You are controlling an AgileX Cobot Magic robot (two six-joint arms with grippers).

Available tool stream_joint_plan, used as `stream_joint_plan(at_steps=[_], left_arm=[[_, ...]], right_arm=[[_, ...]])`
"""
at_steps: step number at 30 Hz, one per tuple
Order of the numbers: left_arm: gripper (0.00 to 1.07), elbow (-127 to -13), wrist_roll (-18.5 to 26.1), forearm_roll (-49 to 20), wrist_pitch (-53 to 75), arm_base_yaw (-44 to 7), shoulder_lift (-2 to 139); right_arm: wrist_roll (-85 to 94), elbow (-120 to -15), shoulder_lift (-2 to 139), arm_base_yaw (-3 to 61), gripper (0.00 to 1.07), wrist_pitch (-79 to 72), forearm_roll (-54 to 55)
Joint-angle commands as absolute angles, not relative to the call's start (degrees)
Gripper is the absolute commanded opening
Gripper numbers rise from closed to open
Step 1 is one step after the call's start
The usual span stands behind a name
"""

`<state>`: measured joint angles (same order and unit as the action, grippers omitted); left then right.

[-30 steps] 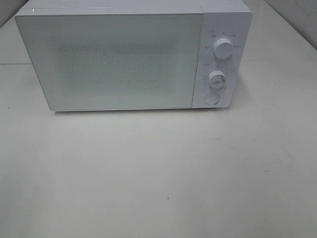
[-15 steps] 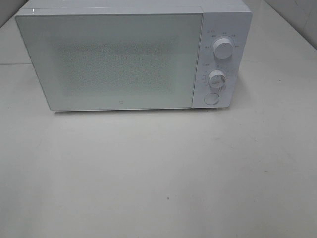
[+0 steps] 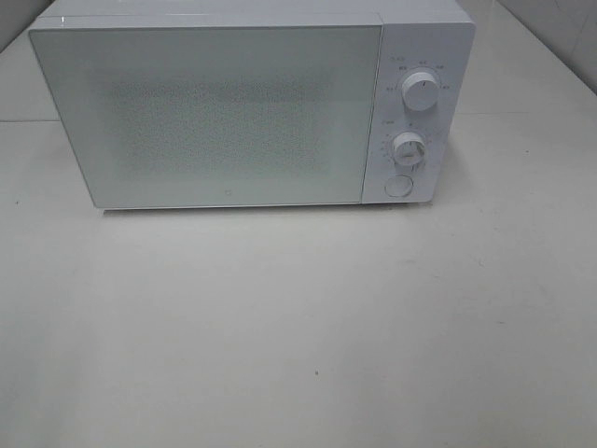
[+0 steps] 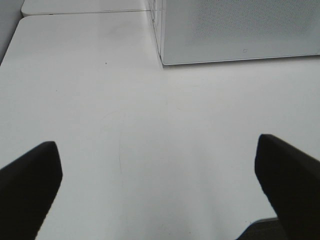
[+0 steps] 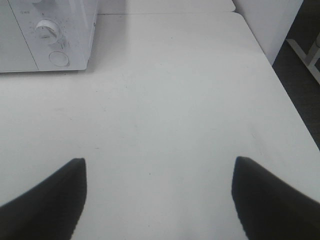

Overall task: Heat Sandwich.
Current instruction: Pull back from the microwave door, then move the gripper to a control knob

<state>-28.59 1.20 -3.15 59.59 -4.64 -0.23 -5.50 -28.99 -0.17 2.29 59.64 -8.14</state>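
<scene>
Jaws wide on left gripper (image 4: 156,147), right gripper (image 5: 160,161); microwave (image 3: 215,112) shut, contents hidden.

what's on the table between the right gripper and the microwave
Nothing. In the right wrist view, only bare white table runs from the open right gripper to the microwave.

Microwave (image 3: 252,103) at the back of the tabletop (image 3: 298,327), in the upper part of the frame.
The microwave stands on the tabletop, filling the upper left and centre of the high view. Its door (image 3: 205,117) takes the left side. At the right edge, the upper dial (image 3: 421,91) sits over the lower dial (image 3: 409,147), with the button (image 3: 398,186) just beneath.
</scene>
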Motion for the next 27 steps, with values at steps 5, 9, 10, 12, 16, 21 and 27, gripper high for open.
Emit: stream_joint_plan(at_steps=[5,9,10,12,16,21,27], left_arm=[[1.04,-28.42,0.92,-3.44,59.42,-4.41,-1.83],[1.04,-28.42,0.92,-3.44,59.42,-4.41,-1.83],[1.04,-28.42,0.92,-3.44,59.42,-4.41,-1.83],[1.04,-28.42,0.92,-3.44,59.42,-4.41,-1.83],[1.04,-28.42,0.92,-3.44,59.42,-4.41,-1.83],[1.04,-28.42,0.92,-3.44,59.42,-4.41,-1.83],[1.04,-28.42,0.92,-3.44,59.42,-4.41,-1.83]], right_arm=[[-5.04,-28.88,-1.72,1.95,0.76,59.47,-8.14],[-5.04,-28.88,-1.72,1.95,0.76,59.47,-8.14],[-5.04,-28.88,-1.72,1.95,0.76,59.47,-8.14],[-5.04,-28.88,-1.72,1.95,0.76,59.47,-8.14],[-5.04,-28.88,-1.72,1.95,0.76,59.47,-8.14],[-5.04,-28.88,-1.72,1.95,0.76,59.47,-8.08],[-5.04,-30.02,-1.49,1.95,0.76,58.16,-8.37]])
